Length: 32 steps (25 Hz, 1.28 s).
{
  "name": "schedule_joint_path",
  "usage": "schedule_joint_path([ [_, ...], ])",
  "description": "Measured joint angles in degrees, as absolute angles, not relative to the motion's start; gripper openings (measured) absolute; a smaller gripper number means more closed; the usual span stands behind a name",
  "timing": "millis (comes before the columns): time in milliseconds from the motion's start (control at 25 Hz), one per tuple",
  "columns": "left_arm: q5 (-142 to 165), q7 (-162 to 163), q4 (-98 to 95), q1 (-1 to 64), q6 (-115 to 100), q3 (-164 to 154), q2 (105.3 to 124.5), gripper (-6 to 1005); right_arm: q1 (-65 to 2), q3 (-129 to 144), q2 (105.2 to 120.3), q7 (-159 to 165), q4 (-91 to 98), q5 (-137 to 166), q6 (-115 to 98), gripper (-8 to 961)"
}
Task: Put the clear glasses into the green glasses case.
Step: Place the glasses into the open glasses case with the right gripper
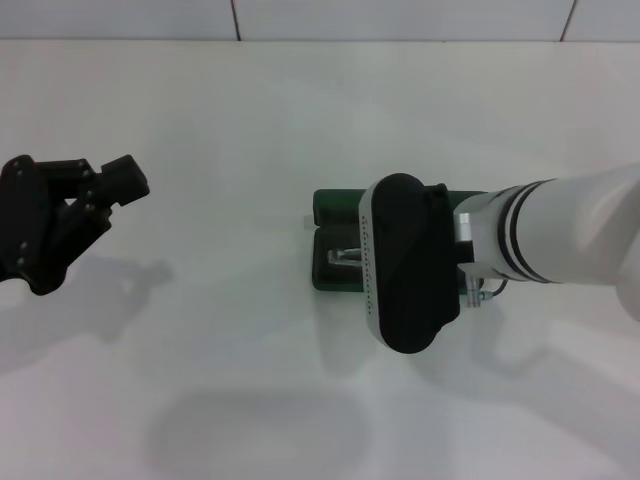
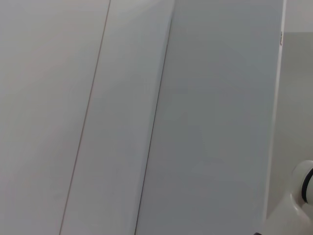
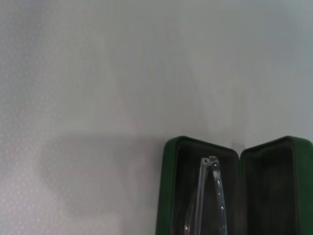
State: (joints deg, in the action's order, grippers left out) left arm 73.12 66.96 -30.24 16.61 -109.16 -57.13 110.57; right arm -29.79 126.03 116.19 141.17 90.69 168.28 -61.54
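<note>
The green glasses case [image 1: 336,204] lies open at mid-table, and my right arm covers most of it. My right gripper [image 1: 405,265] hangs directly over the case, under its black wrist housing. In the right wrist view both dark-lined halves of the green glasses case [image 3: 168,196] show. A thin arm of the clear glasses [image 3: 215,191] lies inside one half. The head view catches only a glint of the clear glasses [image 1: 345,256] in the near half. My left gripper [image 1: 118,205] is parked far to the left above the table, nearly closed and holding nothing.
The white table [image 1: 220,330] spreads around the case, with a tiled wall [image 1: 400,18] behind its far edge. The left wrist view shows pale panels and a bit of white robot body [image 2: 303,196].
</note>
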Motion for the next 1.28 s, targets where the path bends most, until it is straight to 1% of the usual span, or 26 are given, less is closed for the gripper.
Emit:
schedule_joint_path([
  [240,73.1,67.0,-30.2,16.6,-109.2,-57.1,110.57,48,-29.8,125.8,116.19,141.1,91.0,168.5,-61.4,187],
  [1040,73.1,67.5,-30.3,17.1,-109.2,-57.1,110.51,48,-29.1,127.6,116.19,141.2,94.2,169.3,-64.5,182],
  [1280,73.1,67.6,-30.2,16.8,-109.3,-57.1,110.61,47,-26.5,128.2,116.19,141.1,97.5,169.1,-64.7,181],
])
